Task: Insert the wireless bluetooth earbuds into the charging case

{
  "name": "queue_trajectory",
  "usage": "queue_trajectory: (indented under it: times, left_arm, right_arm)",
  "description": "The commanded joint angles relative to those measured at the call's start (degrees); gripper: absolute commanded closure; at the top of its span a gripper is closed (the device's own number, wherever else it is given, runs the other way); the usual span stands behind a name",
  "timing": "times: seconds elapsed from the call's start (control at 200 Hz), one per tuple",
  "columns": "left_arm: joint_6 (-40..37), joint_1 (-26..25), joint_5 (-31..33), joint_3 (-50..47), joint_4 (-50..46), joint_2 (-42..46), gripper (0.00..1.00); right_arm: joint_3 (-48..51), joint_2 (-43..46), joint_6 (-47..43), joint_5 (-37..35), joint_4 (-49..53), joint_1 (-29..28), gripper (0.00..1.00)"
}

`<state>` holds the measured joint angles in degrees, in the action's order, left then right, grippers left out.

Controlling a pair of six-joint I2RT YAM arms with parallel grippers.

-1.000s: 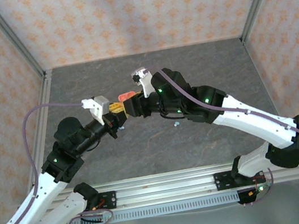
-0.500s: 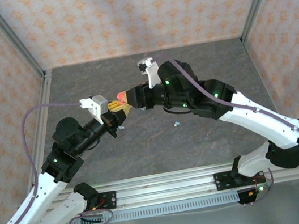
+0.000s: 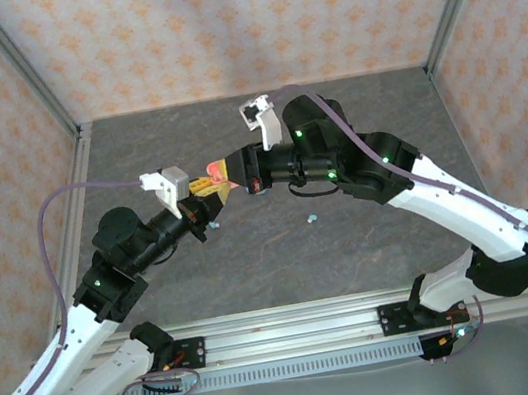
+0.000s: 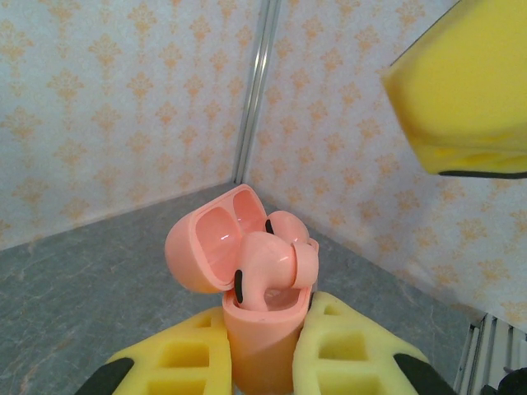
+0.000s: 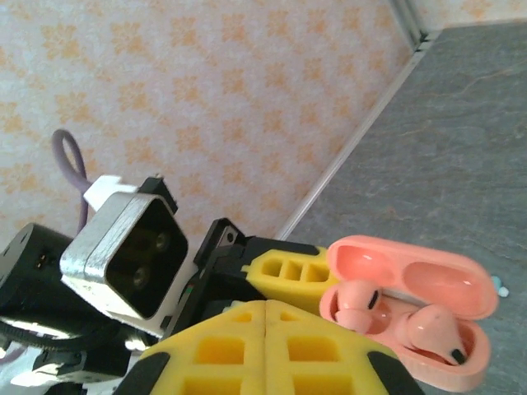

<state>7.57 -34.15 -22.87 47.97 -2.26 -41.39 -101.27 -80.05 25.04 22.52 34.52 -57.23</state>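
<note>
I see two salmon-pink earbuds (image 4: pixel 269 265) sitting in the open pink charging case (image 4: pixel 257 337), their heads standing proud of its rim and the lid (image 4: pixel 206 247) hinged back. My left tool (image 4: pixel 262 358) is clamped on the case's lower body and holds it upright above the counter (image 3: pixel 253 255). My right tool (image 5: pixel 263 321) is just beside the case, its pads pressed together on nothing. A few tiny light-blue bits lie on the counter.

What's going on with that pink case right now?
The left gripper holds the pink charging case upright with its lid open. Two pink earbuds are in its wells, though they seem to sit a bit high. The right gripper is shut on nothing, just beside the case. A few tiny light-blue bits lie loose on the table.
</note>
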Motion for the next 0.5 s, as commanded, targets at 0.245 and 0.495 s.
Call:
queue_trajectory:
  times: [0.245, 0.495]
  left_arm:
    - [0.6, -0.7, 0.3, 2.3, 1.5, -0.2, 1.0]
    - [1.1, -0.7, 0.3, 2.3, 1.5, 0.1, 1.0]
  right_arm:
    - [-3.0, -3.7, -1.6, 6.1, 2.6, -0.4, 1.0]
    - [-3.1, -3.3, -3.3, 2.6, 5.8, 0.6, 1.0]
